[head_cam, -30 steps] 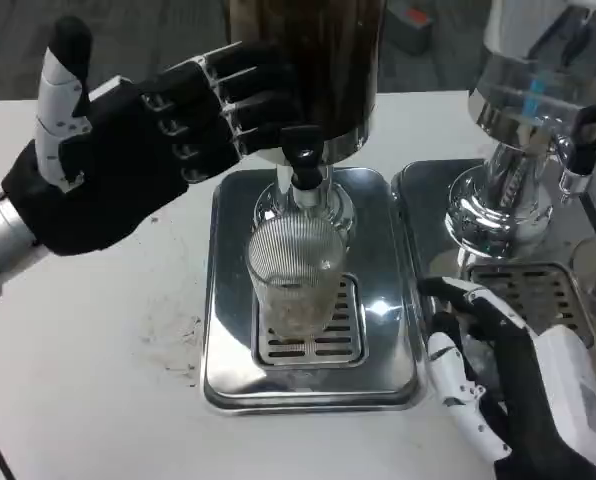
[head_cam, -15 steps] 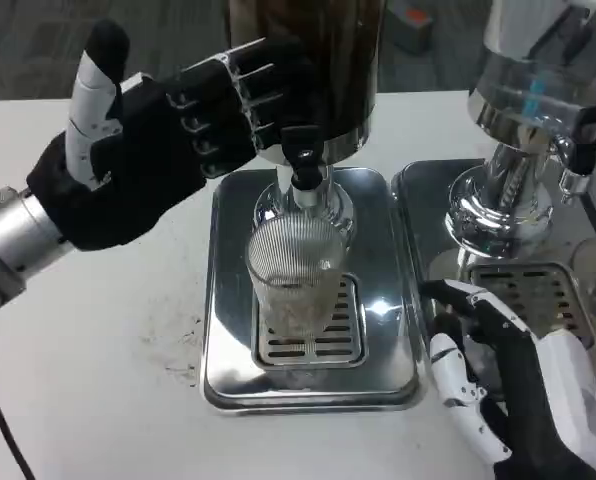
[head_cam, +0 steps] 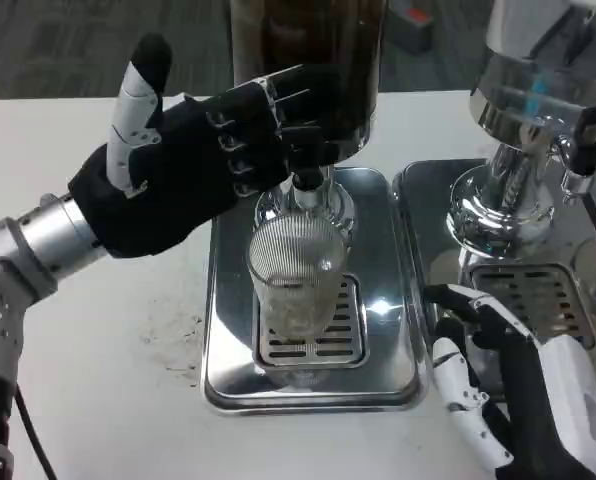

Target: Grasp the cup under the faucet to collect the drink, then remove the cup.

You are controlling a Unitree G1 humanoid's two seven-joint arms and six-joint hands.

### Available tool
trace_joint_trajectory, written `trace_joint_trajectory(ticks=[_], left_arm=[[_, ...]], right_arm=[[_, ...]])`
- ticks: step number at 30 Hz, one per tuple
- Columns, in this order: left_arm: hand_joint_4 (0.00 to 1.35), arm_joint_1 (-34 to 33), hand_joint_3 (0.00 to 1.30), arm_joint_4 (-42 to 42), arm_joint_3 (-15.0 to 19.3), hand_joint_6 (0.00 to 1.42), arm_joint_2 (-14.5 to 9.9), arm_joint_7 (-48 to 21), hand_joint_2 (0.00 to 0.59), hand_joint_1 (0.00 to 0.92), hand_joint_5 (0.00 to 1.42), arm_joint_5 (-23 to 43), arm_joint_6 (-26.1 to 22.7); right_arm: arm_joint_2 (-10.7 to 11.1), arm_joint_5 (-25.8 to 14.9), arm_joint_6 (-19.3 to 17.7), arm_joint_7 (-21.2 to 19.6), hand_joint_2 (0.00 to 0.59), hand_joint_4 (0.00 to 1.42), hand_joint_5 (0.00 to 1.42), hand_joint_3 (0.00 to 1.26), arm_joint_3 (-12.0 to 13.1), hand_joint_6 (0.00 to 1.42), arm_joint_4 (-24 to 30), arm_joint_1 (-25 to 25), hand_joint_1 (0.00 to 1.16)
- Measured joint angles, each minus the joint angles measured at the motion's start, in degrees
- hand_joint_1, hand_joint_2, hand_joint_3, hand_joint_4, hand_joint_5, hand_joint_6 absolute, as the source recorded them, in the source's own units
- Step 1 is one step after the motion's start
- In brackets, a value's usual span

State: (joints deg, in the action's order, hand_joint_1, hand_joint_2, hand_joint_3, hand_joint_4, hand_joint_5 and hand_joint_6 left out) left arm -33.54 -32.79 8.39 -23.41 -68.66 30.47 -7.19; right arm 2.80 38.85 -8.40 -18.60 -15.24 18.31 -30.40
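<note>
On white table [head_cam: 98, 380], steel tray [head_cam: 228, 300]

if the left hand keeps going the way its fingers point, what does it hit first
Most likely the black faucet handle: the left hand points right, fingertips at or just short of it, above the cup. Depth is unclear, so contact can't be confirmed.

A single head view looks steeply down from the robot's head or chest onto the white surface [head_cam: 108, 350], close in. The drip tray [head_cam: 388, 330] sits centre frame, and the dispenser's top is cut off by the upper edge.
</note>
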Motion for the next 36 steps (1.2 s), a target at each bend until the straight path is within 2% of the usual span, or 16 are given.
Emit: trace_joint_trajectory(ticks=[19,36], left_arm=[[0.06,-0.39,0.19,-0.59,-1.02,0.05,0.02,-0.72,0.052,0.000,0.10,-5.91,8.99],[0.06,-0.40,0.19,-1.43,-2.65,0.02,-0.64,-1.23,0.056,0.000,0.08,-7.58,15.84]], right_arm=[[-0.39,-0.44,0.00,-0.16,0.495,0.32,0.28,0.38,-0.01,0.36,-0.01,-0.67,0.13],[-0.30,-1.01,0.00,-0.19,0.495,0.32,0.28,0.38,0.32,0.36,-0.27,-0.33,0.13]])
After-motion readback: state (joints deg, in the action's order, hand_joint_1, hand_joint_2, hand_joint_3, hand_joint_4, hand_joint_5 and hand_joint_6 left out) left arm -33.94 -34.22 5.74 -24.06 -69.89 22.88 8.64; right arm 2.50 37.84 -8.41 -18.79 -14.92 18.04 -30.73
